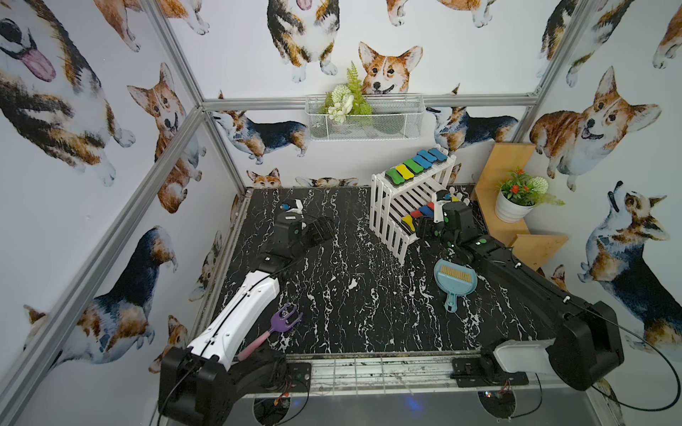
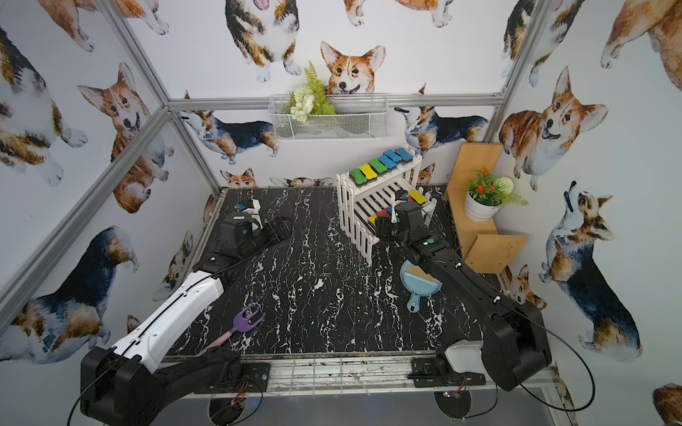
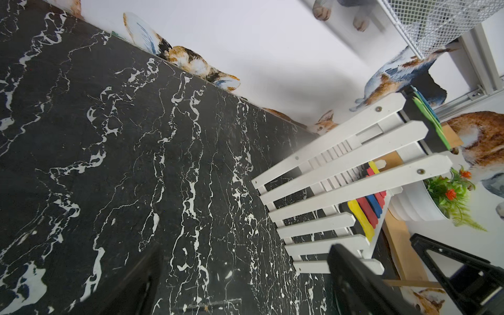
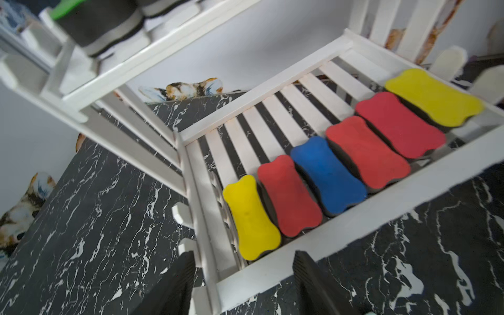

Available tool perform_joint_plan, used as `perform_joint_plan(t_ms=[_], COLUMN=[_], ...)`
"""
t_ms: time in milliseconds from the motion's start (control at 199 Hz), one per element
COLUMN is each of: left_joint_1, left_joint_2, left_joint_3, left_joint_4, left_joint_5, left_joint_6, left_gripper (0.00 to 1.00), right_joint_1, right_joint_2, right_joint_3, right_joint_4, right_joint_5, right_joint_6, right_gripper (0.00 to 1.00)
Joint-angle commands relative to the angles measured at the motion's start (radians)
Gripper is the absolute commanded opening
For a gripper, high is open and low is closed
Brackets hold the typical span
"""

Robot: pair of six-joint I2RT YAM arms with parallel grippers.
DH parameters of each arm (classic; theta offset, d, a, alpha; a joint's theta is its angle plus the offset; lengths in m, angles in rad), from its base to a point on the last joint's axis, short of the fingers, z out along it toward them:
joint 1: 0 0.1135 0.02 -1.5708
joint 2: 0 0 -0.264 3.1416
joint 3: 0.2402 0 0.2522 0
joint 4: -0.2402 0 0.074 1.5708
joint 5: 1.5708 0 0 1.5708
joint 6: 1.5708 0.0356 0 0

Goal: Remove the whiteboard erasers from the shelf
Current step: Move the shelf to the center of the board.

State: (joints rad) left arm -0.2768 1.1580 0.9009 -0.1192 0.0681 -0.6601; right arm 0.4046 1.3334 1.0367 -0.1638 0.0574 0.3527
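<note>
Whiteboard erasers (image 1: pixel 415 164) line the upper tier of the shelf (image 1: pixel 387 217) in both top views, and others lie on the lower tier. The shelf stands at the far right corner of the bench (image 1: pixel 350 295).

Left wrist view: left fingers (image 3: pixel 351 272) apart, holding nothing, above the bench.

Right wrist view: right fingers (image 4: pixel 313 281) apart at the lower tier's front corner, near the end yellow eraser (image 4: pixel 251 218), gripping nothing.

No legible txt, brand or nos. anywhere; small white sticker (image 1: pixel 291 218) on left arm (image 1: pixel 240 313) too tiny to read.
</note>
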Motion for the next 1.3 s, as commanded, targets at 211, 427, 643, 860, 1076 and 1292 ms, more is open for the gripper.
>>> perform_joint_plan(t_ms=[211,427,643,860,1076,1292], left_joint_1=[-0.002,-0.002,-0.002,-0.002,-0.002,-0.001], left_joint_2=[-0.015,-0.012,-0.004,-0.003,-0.016,-0.042], left_joint_3=[0.026,0.026,0.028,0.03,0.036,0.039], left_joint_4=[-0.052,-0.056,-0.057,-0.068,-0.089,-0.114], left_joint_5=[0.007,0.004,0.008,-0.001,-0.018,-0.056], left_joint_6=[0.039,0.045,0.051,0.058,0.065,0.069], left_gripper=[1.0,1.0,1.0,1.0,1.0,1.0], right_joint_1=[0.091,0.124,0.145,0.191,0.248,0.338], right_joint_2=[0.115,0.146,0.168,0.211,0.27,0.363], right_joint_3=[0.103,0.112,0.109,0.139,0.199,0.332], right_joint_4=[-0.123,-0.152,-0.145,-0.158,-0.182,-0.224], right_joint_5=[0.073,0.117,0.136,0.165,0.2,0.265], right_joint_6=[-0.063,-0.059,-0.054,-0.039,0.009,0.077], right_gripper=[0.54,0.5,0.42,0.29,0.18,0.06])
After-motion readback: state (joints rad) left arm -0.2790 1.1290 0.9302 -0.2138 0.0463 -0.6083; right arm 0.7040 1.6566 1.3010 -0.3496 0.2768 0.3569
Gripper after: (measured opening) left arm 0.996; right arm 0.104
